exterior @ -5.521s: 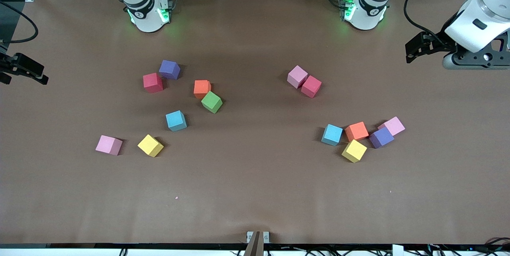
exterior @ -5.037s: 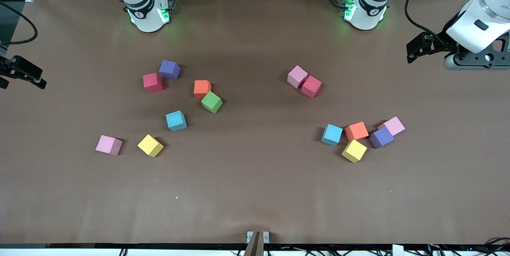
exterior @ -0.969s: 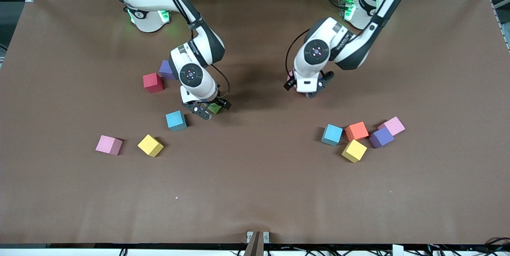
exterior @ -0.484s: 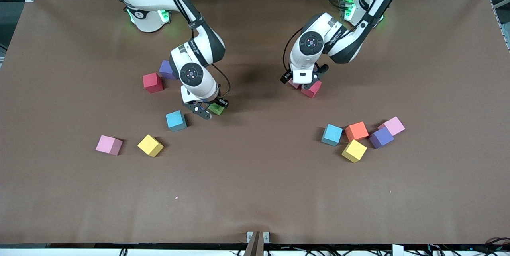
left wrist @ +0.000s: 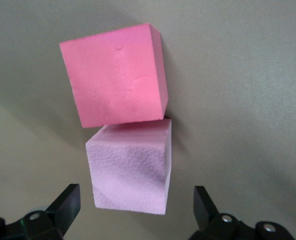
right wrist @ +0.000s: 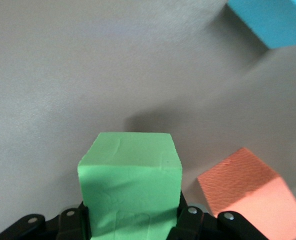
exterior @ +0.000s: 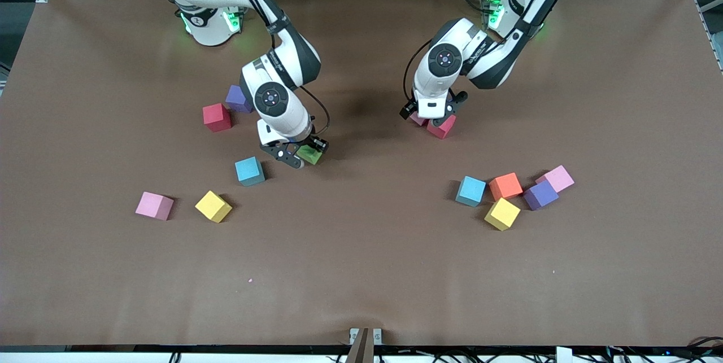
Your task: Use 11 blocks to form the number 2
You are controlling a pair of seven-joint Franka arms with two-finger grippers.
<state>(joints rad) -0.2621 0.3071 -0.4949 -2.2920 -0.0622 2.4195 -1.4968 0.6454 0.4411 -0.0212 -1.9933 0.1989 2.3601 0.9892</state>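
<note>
My right gripper [exterior: 299,155] [right wrist: 133,220] is shut on the green block [exterior: 310,154] [right wrist: 130,175], which casts a shadow on the table a little apart from it. Beside it lie an orange block [right wrist: 250,192] and a blue block [exterior: 249,171] [right wrist: 273,20]. My left gripper [exterior: 431,115] [left wrist: 135,207] is open, its fingers on either side of a pale pink block [exterior: 417,119] [left wrist: 130,172] without touching it. A deep pink block [exterior: 443,127] [left wrist: 115,75] touches that one. The blocks lie scattered, and no number 2 is in view.
Toward the right arm's end lie a red block [exterior: 217,117], a purple cube [exterior: 237,99], a pink block [exterior: 153,205] and a yellow block [exterior: 213,206]. Toward the left arm's end cluster blue [exterior: 470,191], orange [exterior: 505,186], yellow [exterior: 501,213], purple [exterior: 540,195] and pink [exterior: 558,178] cubes.
Both arms came in from the table's ends. In the last second my right gripper closed on the green block; my left gripper shifted slightly toward the bases, over the pale pink block, staying open.
</note>
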